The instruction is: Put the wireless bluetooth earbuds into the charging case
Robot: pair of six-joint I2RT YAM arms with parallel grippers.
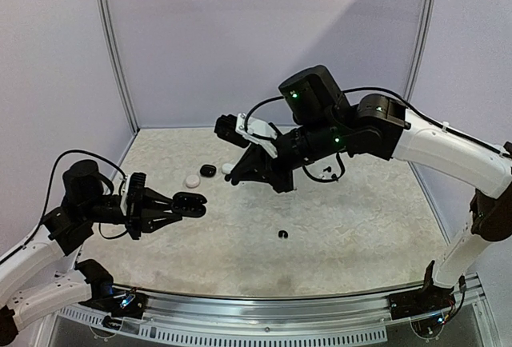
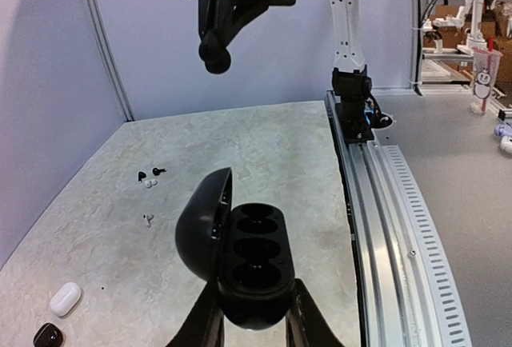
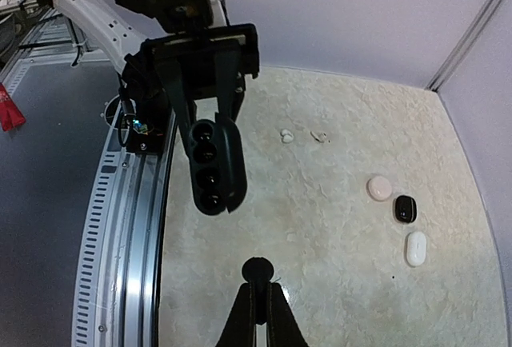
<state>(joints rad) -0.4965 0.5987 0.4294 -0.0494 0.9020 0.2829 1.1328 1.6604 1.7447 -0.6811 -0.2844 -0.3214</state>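
Mottled table [image 2: 264, 147], tiny black-and-white earbuds [image 2: 157, 172]

Glossy black inside and out, a charging case [image 2: 248, 259] sits in the black left gripper [image 2: 254, 323] over a worktop [image 2: 264, 147] of pale beige mottled with grey, stone-like flecks. The black right gripper [image 3: 258, 283] pinches a black earbud [image 3: 258, 269]. Toward the worktop's far left corner lie a round white case [image 3: 379, 187], a small black case [image 3: 405, 209] and an oval white case [image 3: 415, 248]. A few white earbuds [image 3: 286, 134] dot the beige. The arms [image 1: 448, 151] are white with black joints and green lights. The walls [image 1: 264, 35] are pale lilac and the rail [image 2: 392, 219] is silver.
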